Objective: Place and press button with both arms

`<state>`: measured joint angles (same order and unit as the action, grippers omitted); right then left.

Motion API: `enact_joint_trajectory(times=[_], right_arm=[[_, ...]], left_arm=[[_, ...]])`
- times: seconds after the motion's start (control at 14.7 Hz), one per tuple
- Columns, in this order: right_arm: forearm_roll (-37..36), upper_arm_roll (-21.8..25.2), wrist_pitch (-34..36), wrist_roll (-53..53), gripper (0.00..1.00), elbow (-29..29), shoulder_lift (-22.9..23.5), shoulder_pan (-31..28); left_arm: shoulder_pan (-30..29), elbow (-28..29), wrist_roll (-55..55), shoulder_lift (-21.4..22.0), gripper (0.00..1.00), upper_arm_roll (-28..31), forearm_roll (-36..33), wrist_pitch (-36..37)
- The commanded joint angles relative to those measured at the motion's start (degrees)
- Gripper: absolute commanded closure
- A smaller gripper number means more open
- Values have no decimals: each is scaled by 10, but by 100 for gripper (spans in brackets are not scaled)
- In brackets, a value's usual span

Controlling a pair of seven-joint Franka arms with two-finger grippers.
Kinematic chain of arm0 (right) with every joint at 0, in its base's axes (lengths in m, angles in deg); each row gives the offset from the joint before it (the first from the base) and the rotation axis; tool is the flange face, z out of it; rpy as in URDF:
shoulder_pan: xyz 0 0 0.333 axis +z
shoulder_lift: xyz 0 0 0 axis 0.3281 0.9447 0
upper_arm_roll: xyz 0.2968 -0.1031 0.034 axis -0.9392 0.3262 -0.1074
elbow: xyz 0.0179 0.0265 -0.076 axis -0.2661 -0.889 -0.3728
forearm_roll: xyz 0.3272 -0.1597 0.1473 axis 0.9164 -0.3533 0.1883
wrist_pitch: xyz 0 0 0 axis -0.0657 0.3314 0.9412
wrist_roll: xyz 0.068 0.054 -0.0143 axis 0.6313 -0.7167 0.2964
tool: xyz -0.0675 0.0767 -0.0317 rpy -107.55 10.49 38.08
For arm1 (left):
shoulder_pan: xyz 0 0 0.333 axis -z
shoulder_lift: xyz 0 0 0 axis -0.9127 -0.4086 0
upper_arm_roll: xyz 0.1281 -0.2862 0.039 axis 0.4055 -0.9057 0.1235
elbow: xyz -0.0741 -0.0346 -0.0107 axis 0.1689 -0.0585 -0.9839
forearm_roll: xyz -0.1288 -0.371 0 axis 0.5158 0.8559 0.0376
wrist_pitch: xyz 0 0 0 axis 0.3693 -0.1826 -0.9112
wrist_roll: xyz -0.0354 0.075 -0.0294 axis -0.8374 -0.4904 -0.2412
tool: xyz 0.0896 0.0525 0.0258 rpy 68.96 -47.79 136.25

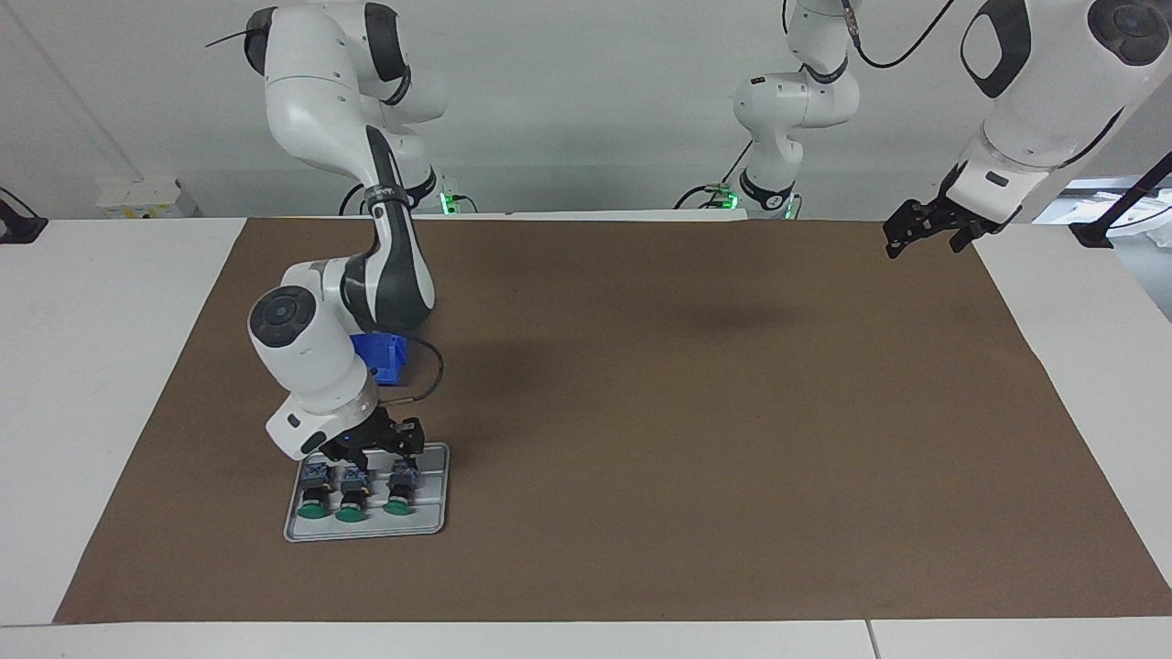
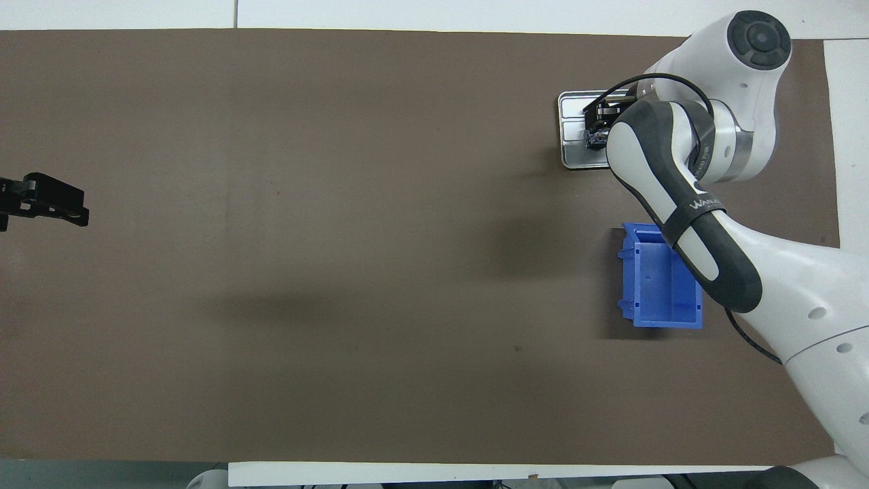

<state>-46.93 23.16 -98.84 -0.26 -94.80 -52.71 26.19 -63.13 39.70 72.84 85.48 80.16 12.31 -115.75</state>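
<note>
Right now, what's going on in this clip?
The right arm is reaching down over a small metal tray at its end of the table, its end effector poised just above the row of three green-capped buttons. It has not gripped one yet. A blue bin sits on the brown mat, nearer to the robots than the tray. The left arm waits, its end effector raised over the mat's edge.

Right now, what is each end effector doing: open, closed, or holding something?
Right end effector: low over the tray of green buttons; open; whether it is closing cannot be told.
Left end effector: waiting in the air, holding nothing; open.
</note>
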Motion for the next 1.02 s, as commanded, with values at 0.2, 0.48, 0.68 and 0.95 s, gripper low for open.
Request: enact_joint_trajectory(times=[0.2, 0.48, 0.68, 0.95], right_arm=[[9, -2, -30, 11, 27, 7, 33, -3], [9, -2, -36, 11, 43, 1, 35, -3], [8, -2, -35, 30, 82, -5, 35, -3], [8, -2, 76, 20, 100, 60, 14, 2]], left_arm=[[3, 17, -1, 16, 0, 5, 5, -1], [2, 17, -1, 17, 0, 5, 5, 0], [3, 17, -2, 17, 0, 5, 5, 1], [4, 17, -1, 17, 0, 5, 5, -2]])
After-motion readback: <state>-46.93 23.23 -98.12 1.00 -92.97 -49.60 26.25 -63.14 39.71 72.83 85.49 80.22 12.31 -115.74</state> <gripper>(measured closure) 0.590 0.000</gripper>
